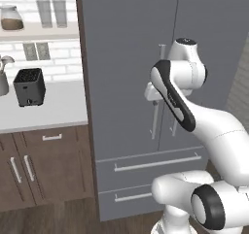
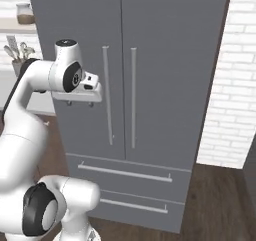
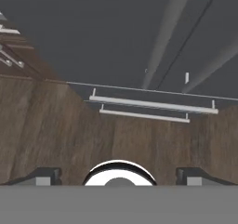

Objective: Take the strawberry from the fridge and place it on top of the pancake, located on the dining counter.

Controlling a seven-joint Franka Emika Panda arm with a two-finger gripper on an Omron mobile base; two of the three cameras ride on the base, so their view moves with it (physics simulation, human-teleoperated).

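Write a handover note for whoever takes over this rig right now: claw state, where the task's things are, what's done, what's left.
Claw: open, holding nothing, pointing down at the floor in front of the fridge.
Fridge: both doors shut; the two door handles are untouched, drawers closed.
Strawberry, pancake and dining counter: not yet reached.
Done: the base is parked facing the fridge.
Left: open a door, find and grasp the strawberry, drive to the dining counter, set it on the pancake.

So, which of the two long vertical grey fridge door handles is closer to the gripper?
The left door's long vertical grey handle: the gripper hangs just left of it; the right door's handle stands farther away.
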